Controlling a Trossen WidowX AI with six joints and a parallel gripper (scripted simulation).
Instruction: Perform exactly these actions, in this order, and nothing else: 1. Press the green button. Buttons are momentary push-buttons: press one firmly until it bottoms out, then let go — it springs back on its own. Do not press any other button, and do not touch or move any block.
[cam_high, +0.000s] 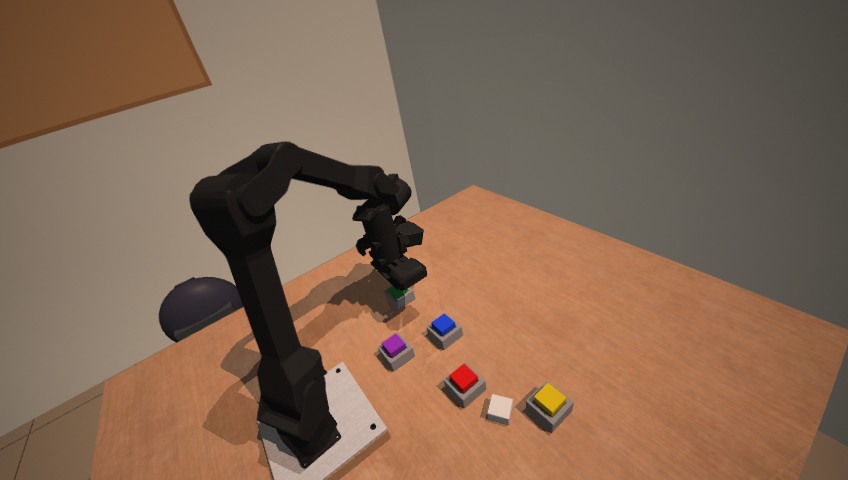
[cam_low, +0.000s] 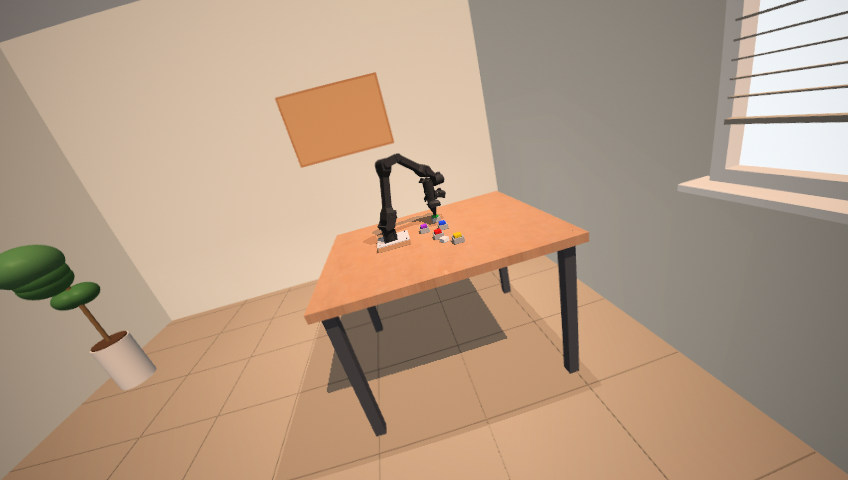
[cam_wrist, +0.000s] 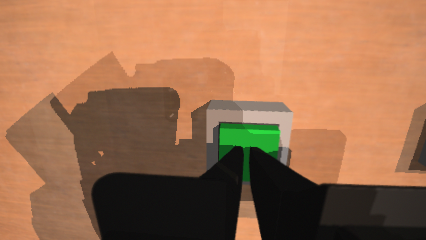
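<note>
The green button sits in its grey housing beneath my gripper. My gripper is shut and holds nothing. In the wrist view its fingertips overlap the green cap and seem to rest on it. The cap looks sunk into the housing, with the housing's inner edge showing around it. In the top view the gripper body hides the fingertips and part of the cap, so the exact depth cannot be told there.
A blue button and a purple button stand nearest the green one. Farther off are a red button, a white block and a yellow button. A housing edge shows at the wrist view's right.
</note>
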